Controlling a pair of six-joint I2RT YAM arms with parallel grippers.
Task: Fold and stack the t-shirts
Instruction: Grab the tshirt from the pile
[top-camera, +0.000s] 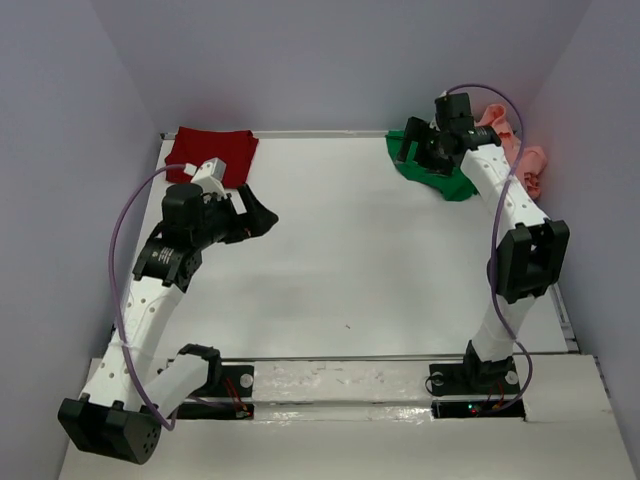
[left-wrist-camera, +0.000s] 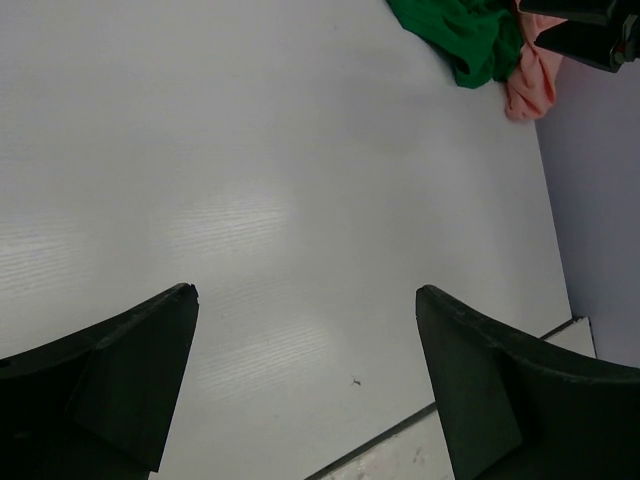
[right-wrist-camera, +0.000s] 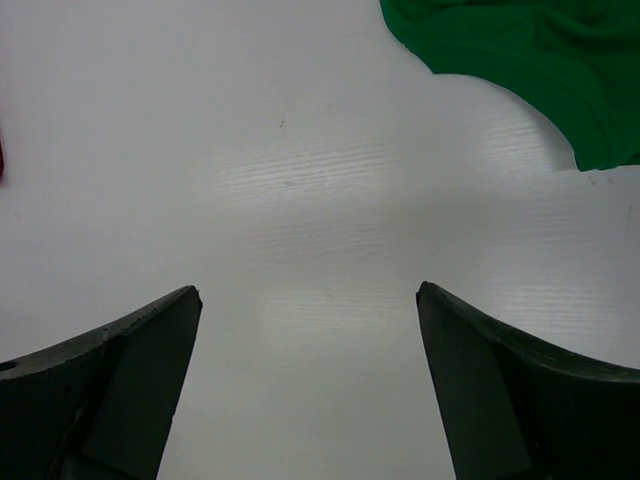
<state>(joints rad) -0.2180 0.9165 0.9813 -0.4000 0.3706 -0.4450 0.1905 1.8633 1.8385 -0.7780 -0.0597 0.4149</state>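
The dark red t-shirt (top-camera: 211, 153) lies folded flat at the far left corner of the table. The bright green t-shirt (top-camera: 440, 178) lies crumpled at the far right, also in the left wrist view (left-wrist-camera: 460, 30) and the right wrist view (right-wrist-camera: 530, 60). The salmon pink t-shirt (top-camera: 520, 155) is bunched against the right wall behind it, seen too in the left wrist view (left-wrist-camera: 530, 80). My left gripper (top-camera: 262, 215) is open and empty, just right of the red shirt. My right gripper (top-camera: 408, 148) is open and empty, over the green shirt's left edge.
The white table (top-camera: 350, 260) lies between the arms, ringed by grey walls. A metal rail (top-camera: 380, 357) runs along the near edge by the arm bases. A small dark speck (left-wrist-camera: 356, 380) marks the surface.
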